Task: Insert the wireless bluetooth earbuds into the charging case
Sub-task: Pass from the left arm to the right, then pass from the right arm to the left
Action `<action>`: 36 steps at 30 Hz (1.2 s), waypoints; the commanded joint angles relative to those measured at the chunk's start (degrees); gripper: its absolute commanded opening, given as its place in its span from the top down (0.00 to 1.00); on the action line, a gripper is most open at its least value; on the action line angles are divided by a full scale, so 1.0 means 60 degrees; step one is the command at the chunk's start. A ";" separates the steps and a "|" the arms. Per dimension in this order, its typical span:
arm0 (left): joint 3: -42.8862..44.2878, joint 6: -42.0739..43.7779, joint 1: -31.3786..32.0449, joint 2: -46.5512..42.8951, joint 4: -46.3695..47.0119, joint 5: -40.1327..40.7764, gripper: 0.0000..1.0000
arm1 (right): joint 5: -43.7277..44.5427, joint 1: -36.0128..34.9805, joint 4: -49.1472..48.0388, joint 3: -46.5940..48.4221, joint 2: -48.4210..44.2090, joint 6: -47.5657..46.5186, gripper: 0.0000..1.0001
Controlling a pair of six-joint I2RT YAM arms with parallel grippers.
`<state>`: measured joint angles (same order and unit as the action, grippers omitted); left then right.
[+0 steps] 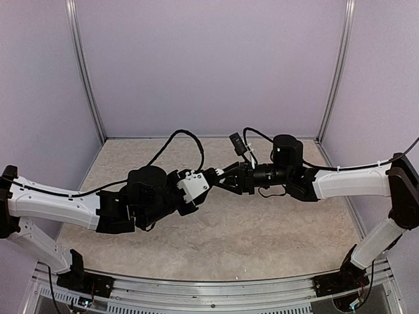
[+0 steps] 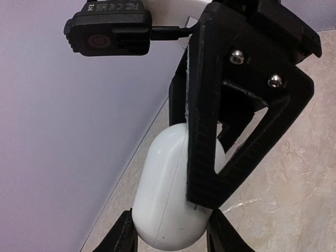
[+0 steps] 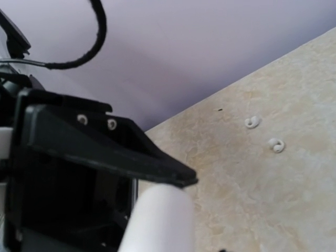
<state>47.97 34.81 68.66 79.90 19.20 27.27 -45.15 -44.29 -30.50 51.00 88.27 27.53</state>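
Note:
A white charging case [image 2: 165, 205] is held above the table between my left gripper's fingers [image 2: 122, 236], lid shut. My left gripper [image 1: 211, 175] meets my right gripper [image 1: 224, 178] at mid-table. One right finger [image 2: 205, 136] lies across the case's upper part; the other is hidden behind it. The case shows blurred at the bottom of the right wrist view [image 3: 157, 223]. Two white earbuds [image 3: 252, 122] [image 3: 276, 145] lie on the table beyond it. No black earbuds are in view.
The beige mottled tabletop [image 1: 262, 229] is walled by lilac panels [image 1: 209, 65] at the back and sides. The right wrist camera and its cable [image 2: 113, 29] hang just above the case. Both arms cross the middle of the table.

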 commanded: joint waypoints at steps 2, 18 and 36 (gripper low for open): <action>0.0041 0.0017 0.0098 -0.0160 0.0447 0.0105 0.73 | 0.0183 -0.0418 -0.0519 0.0318 0.0470 0.0279 0.61; -0.0490 -0.0343 0.0231 -0.0952 0.0447 -0.0346 0.49 | 0.0564 -0.0458 -0.0099 0.0121 -0.0167 -0.0529 0.87; -0.0392 -0.3581 -0.0848 -0.2804 -0.1433 -0.5392 0.49 | -0.0437 -0.0647 0.2794 0.0230 -0.1885 -0.5163 0.90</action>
<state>43.57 18.33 64.95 63.37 12.91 3.95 -45.91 -47.37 -16.80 51.62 79.64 3.20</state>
